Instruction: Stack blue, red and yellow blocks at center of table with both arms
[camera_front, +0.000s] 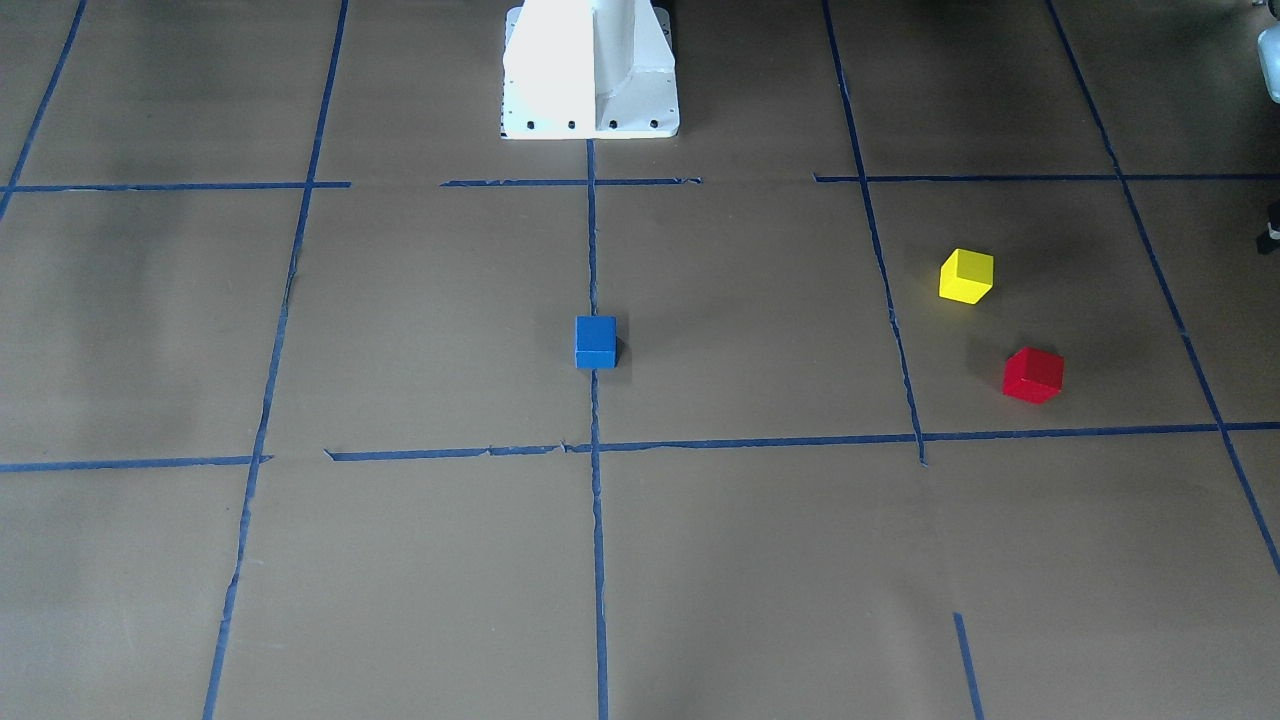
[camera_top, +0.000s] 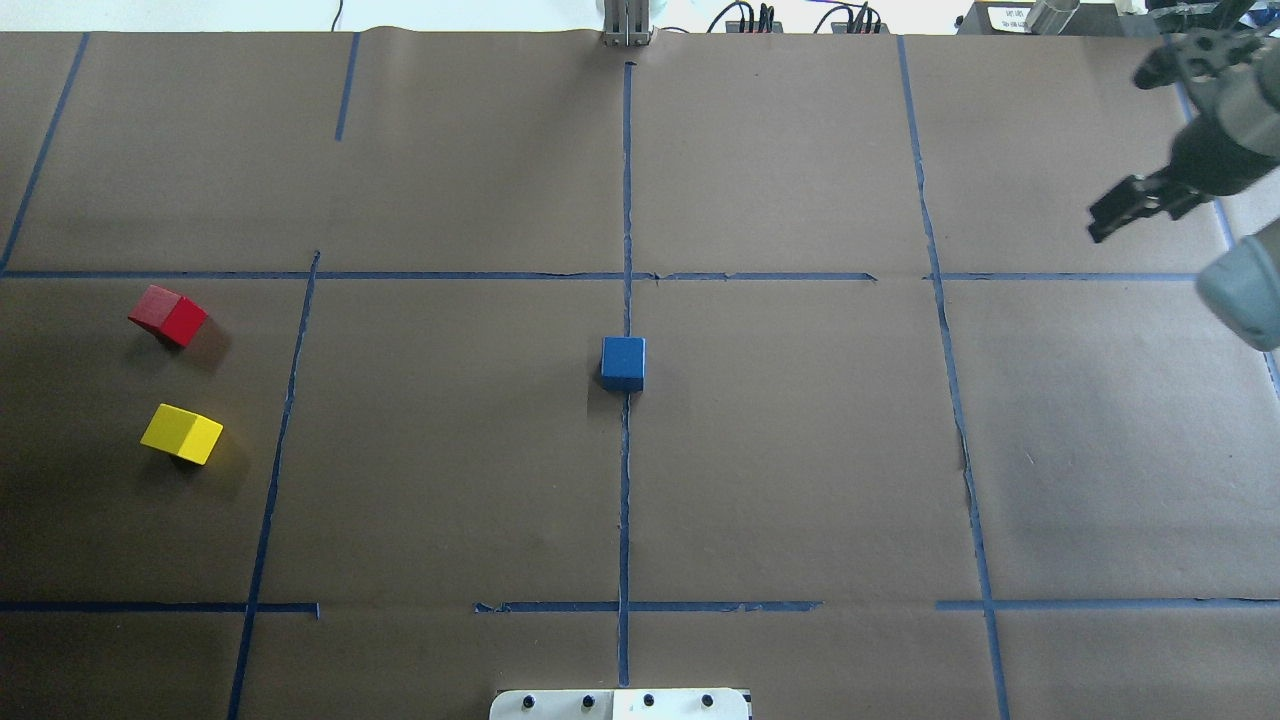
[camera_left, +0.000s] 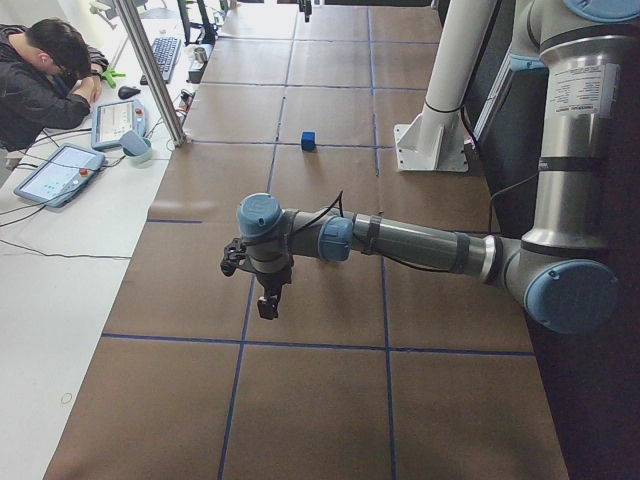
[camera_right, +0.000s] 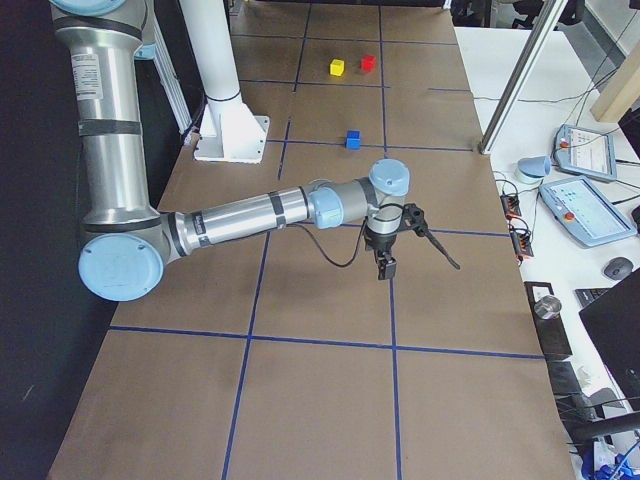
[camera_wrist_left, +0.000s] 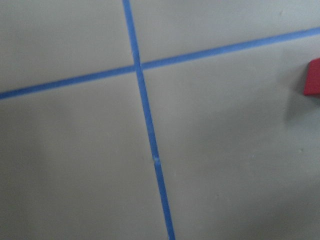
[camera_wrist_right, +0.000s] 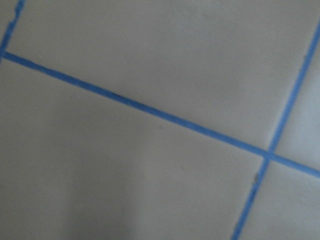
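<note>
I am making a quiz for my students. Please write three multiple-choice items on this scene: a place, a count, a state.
1. On which side of the robot do the red block and the yellow block lie? A) its right B) its left C) the centre
2. How many blocks are on the table? A) one B) two C) three
3. How does the blue block stand? A) alone, nothing on it B) under the red block C) held in a gripper
Answers: 1 B, both lie at the overhead view's left; 2 C, one blue, one red, one yellow; 3 A, its top is bare.
</note>
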